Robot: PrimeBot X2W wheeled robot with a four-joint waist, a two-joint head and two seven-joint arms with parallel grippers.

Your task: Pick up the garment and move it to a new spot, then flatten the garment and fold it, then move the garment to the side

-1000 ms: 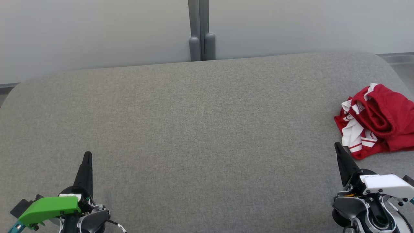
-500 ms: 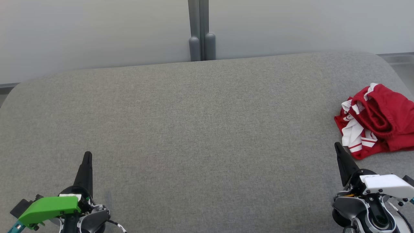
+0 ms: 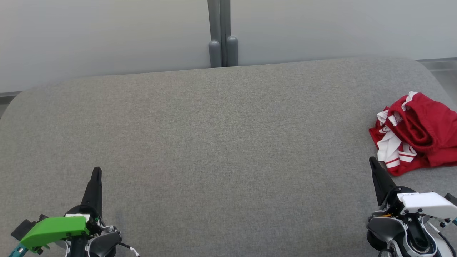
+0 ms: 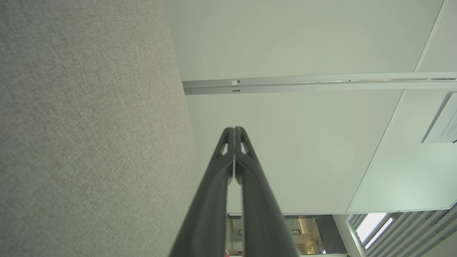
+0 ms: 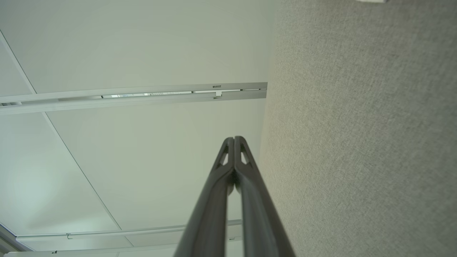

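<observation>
A crumpled red-and-white garment (image 3: 416, 134) lies at the right edge of a grey fabric surface (image 3: 221, 142). The right claw (image 3: 372, 160) sits just beside it, the left claw (image 3: 96, 171) well apart; both are closed and empty.

garment (image 3: 417, 132): far right on surface (image 3: 221, 142) | right hand (image 3: 372, 160): just before it | left hand (image 3: 96, 171): near left

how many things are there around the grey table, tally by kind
red and white garment: 1
grippers, both with fingers shut: 2 (left gripper, right gripper)
grey posts at the back: 2
total: 5
</observation>
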